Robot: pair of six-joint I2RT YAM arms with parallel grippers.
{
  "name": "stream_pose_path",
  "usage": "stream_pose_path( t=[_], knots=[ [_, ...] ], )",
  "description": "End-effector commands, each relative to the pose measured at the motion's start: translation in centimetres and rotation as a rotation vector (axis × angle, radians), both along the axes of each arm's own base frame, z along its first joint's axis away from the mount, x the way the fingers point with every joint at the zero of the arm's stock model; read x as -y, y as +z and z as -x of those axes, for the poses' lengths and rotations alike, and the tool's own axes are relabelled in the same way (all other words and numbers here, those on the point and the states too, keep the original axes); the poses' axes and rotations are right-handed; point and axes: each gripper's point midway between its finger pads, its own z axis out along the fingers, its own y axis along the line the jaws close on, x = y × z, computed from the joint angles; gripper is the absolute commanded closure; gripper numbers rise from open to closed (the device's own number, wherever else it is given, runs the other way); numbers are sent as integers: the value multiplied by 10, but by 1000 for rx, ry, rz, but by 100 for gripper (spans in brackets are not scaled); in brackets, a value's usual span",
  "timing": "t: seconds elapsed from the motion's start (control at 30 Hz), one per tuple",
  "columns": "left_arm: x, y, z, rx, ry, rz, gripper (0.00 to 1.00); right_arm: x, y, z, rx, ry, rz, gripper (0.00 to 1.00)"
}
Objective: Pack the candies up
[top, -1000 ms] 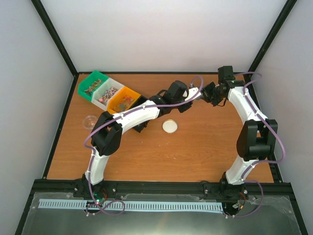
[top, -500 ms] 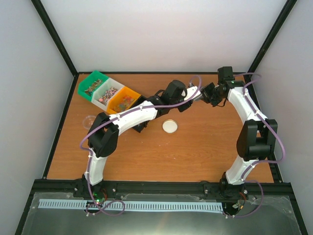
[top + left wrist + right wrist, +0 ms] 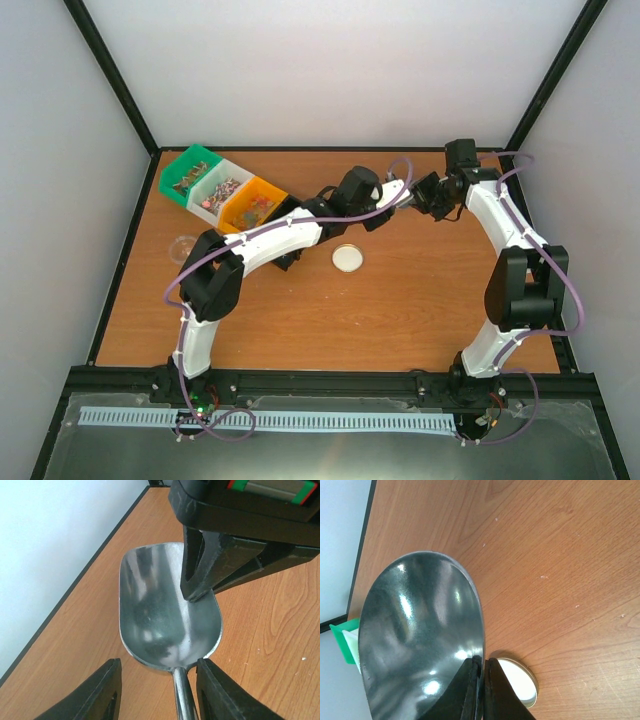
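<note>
A metal scoop (image 3: 165, 610) hangs well above the table at the back middle (image 3: 400, 198). My right gripper (image 3: 481, 661) is shut on the rim of its bowl (image 3: 415, 640); its black fingers (image 3: 200, 575) reach in from above in the left wrist view. My left gripper (image 3: 157, 667) straddles the scoop's handle (image 3: 182, 695) with its jaws open, and a gap shows on each side of the handle. The candies (image 3: 222, 190) lie in heaps in the bins at the back left. The scoop's bowl holds none.
Green (image 3: 195, 160), white (image 3: 235, 172) and orange (image 3: 268, 187) bins stand in a slanted row at the back left. A round white lid (image 3: 347, 258) lies mid-table, also below the scoop (image 3: 517, 680). A clear jar (image 3: 184, 247) sits near the left edge.
The left wrist has crept slightly toward the front and the right gripper slightly left. The scoop stays between them.
</note>
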Motion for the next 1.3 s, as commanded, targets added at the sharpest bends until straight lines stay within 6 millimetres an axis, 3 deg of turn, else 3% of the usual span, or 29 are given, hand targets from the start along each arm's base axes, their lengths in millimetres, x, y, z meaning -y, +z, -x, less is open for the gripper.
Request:
stream_pose_path(
  t=[0.0,0.43,0.67,0.8,0.9,1.07,1.17,1.27],
  knots=[
    [0,20,4,47,-17,20,56,-3,14,8,22,3,-16,97],
    [-1,13,5,36,-31,-3,76,-3,15,8,24,4,-30,97],
    [-7,13,5,23,-24,-12,98,-5,18,8,40,10,-40,95],
    [-17,19,6,-9,-11,13,99,-4,25,3,87,26,-33,55],
    [-34,31,5,-46,26,67,99,0,40,-7,179,69,5,33],
    [-76,57,-2,-79,101,146,99,3,81,-27,417,173,90,9],
    [-104,69,-4,-123,123,178,99,1,108,-34,568,249,147,1],
    [-132,78,-5,-193,128,223,99,-8,133,-41,725,363,195,0]
  ],
)
